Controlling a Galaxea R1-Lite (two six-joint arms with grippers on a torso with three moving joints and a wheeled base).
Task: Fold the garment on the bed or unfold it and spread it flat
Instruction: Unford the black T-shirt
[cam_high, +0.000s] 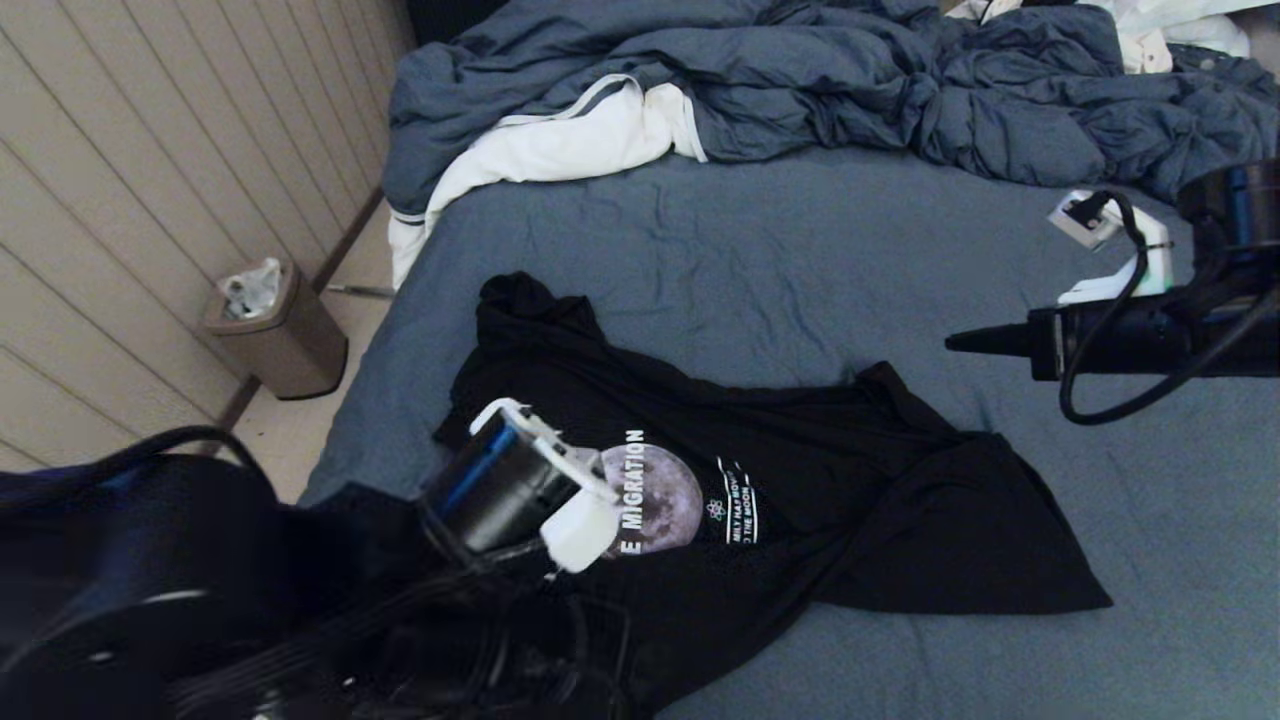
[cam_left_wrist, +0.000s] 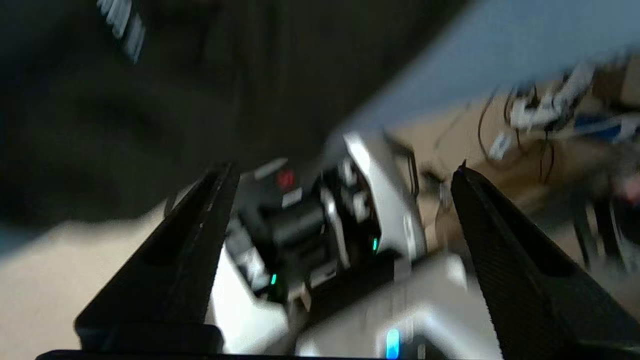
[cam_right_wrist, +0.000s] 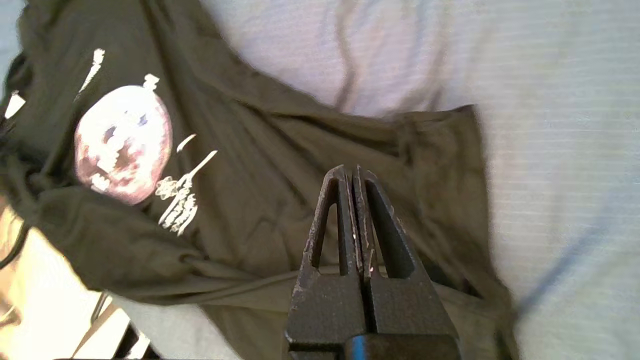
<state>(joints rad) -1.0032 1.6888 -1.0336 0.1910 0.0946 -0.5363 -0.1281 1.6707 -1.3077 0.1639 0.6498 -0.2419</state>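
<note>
Black T-shirt (cam_high: 800, 500) lies crumpled on the near part of the bed (cam_high: 760, 250), print side up, moon graphic and "MIGRATION" lettering showing, one edge hanging over the near bed edge. Sleeve or corner bunched toward the far left, another flap spread to the right. Fabric wrinkled, partly doubled over itself, not flat.

Left gripper (cam_left_wrist: 345, 175) is raised above the shirt at the near left, by the shirt's overhanging edge; in head view only its wrist shows. Left wrist view has both fingers (cam_left_wrist: 200, 215) spread wide apart, nothing between them, robot base and floor beyond.

Right gripper (cam_right_wrist: 353, 172) is held above the bed on the right, clear of the shirt's right flap in head view. Right wrist view shows its fingers pressed together, tips closed on nothing, shirt below.

Blue-grey duvet (cam_high: 850, 90) heaped at the far end of the bed, white cloth (cam_high: 560, 140) tucked at its left. Small bin (cam_high: 275, 330) on the floor by the wall, left of the bed.
</note>
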